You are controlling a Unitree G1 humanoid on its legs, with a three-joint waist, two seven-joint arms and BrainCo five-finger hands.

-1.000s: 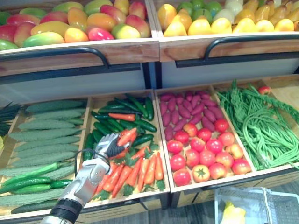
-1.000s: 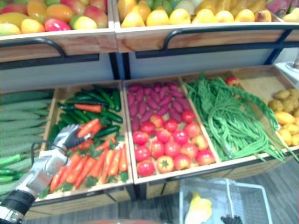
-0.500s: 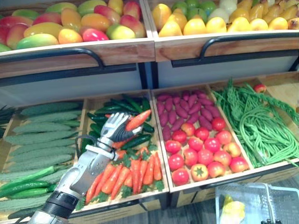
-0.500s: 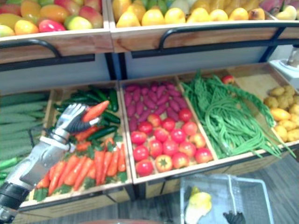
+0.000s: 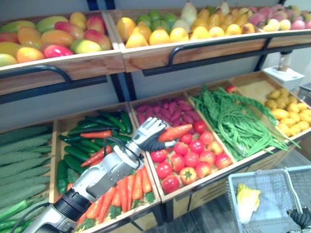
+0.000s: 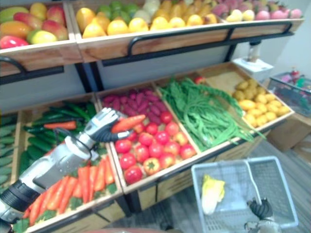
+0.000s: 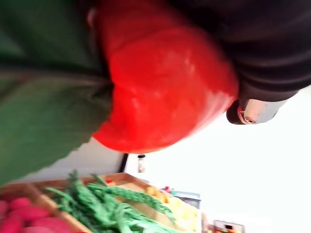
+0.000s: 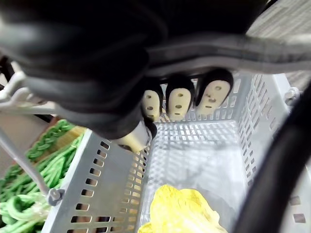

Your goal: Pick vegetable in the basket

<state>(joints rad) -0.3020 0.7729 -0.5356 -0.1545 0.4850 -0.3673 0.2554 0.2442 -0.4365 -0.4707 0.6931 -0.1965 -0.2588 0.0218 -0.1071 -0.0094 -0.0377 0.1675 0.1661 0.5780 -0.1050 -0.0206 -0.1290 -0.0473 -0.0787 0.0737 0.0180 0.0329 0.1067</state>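
My left hand (image 5: 147, 136) is shut on a long red-orange carrot (image 5: 175, 132), held in the air above the tomato crate (image 5: 192, 158). In the left wrist view the glossy red carrot (image 7: 160, 92) sits against the hand's dark cover, with a green part beside it. A grey perforated basket (image 6: 228, 163) hangs low at the right, in front of the stand. A yellow-green leafy vegetable (image 6: 212, 193) lies in it. My right hand (image 6: 261, 209) is at the basket's wire handle, its fingers (image 8: 177, 102) curled over it above the basket's inside (image 8: 194, 155).
The lower shelf holds crates of cucumbers (image 5: 22, 160), green peppers and carrots (image 5: 124, 187), purple roots (image 5: 165, 109), long green beans (image 5: 233, 121) and yellow produce (image 5: 291, 109). Black rails (image 5: 194, 46) front the upper fruit shelf. A small table (image 6: 291, 87) stands at the far right.
My left hand has lifted the carrot out of the carrot crate and carried it right, over the tomatoes. The camera has turned right, so the basket shows more.
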